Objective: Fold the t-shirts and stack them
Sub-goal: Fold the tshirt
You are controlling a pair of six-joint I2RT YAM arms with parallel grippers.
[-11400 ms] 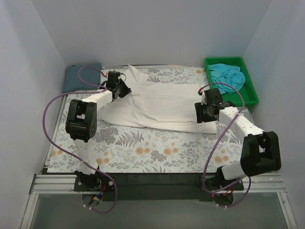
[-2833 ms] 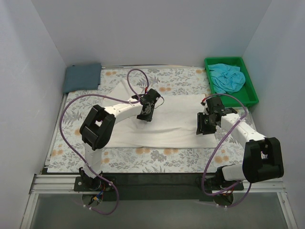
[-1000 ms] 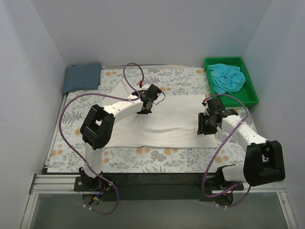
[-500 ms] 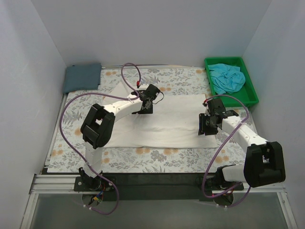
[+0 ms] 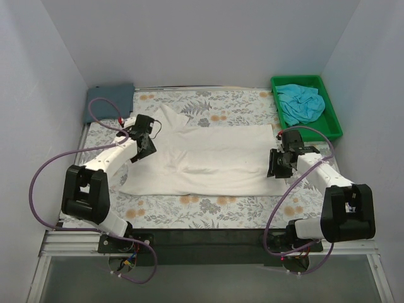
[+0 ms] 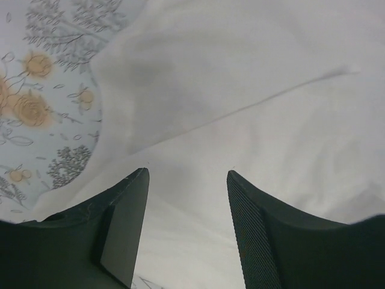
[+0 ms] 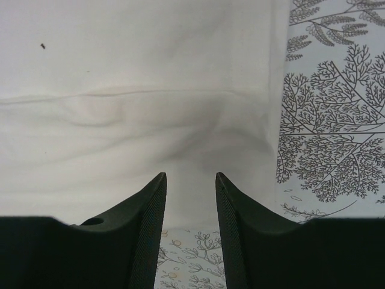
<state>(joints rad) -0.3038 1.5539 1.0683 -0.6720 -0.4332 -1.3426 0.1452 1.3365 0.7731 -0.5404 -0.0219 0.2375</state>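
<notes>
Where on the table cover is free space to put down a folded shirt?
Free: the near strip of floral cover in front of the cream shirt; the far strip from blue-grey shirt to green bin. Crowded: the middle.

Floral-covered table [image 5: 221, 205] carries a cream t-shirt [image 5: 214, 158], folded blue-grey t-shirt [image 5: 110, 101], green bin [image 5: 297, 78]

The cream-white t-shirt [image 5: 208, 158] lies across the floral cover [image 5: 208, 208], left gripper [image 5: 144, 146] over its left end, right gripper [image 5: 279, 165] at its right edge.
</notes>
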